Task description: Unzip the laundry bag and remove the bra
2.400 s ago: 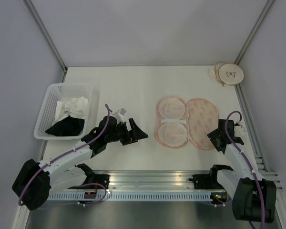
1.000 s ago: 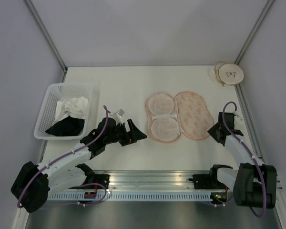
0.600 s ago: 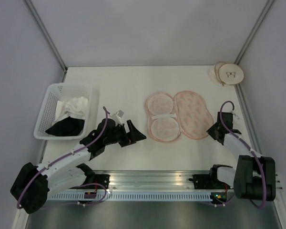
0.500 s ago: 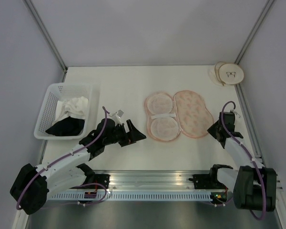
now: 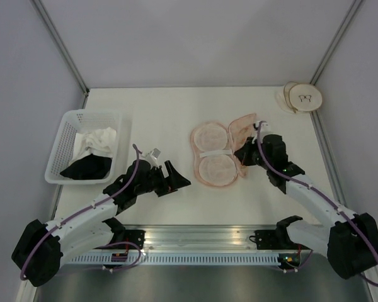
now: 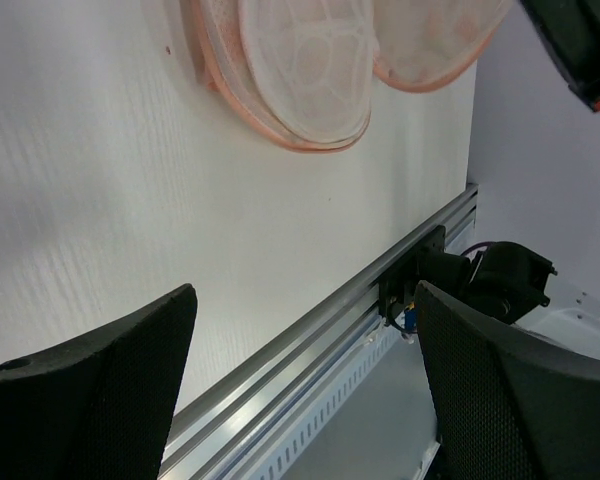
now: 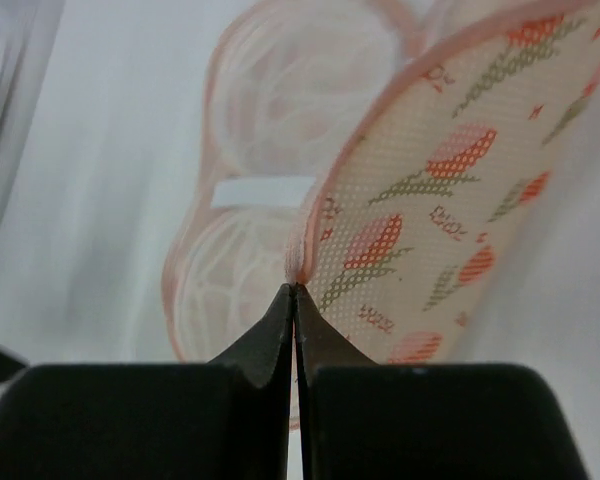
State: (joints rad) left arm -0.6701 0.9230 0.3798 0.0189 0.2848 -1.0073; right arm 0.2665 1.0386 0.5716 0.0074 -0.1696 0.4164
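The laundry bag (image 5: pixel 215 168) lies unzipped at mid-table, its left half flat and showing pale mesh lining under a white strap (image 5: pixel 215 153). My right gripper (image 5: pixel 241 153) is shut on the pink trim of the printed right half (image 5: pixel 242 126) and holds it raised on edge. The right wrist view shows the fingertips (image 7: pixel 296 292) pinching that trim, with the printed flap (image 7: pixel 430 190) standing above them. I cannot tell the bra apart from the pale lining. My left gripper (image 5: pixel 179 180) stands open left of the bag, apart from it; in its wrist view the gripper (image 6: pixel 302 300) holds nothing.
A white lattice basket (image 5: pixel 66 135) at the left holds a black garment (image 5: pixel 85 167) and white cloth (image 5: pixel 101 137). A round cream pouch (image 5: pixel 301 97) sits at the back right corner. A metal rail (image 5: pixel 201 236) runs along the near table edge.
My right gripper has swung in from the table's right side, shut on the rim of the bag's printed half and lifted it. The left arm has hardly moved.
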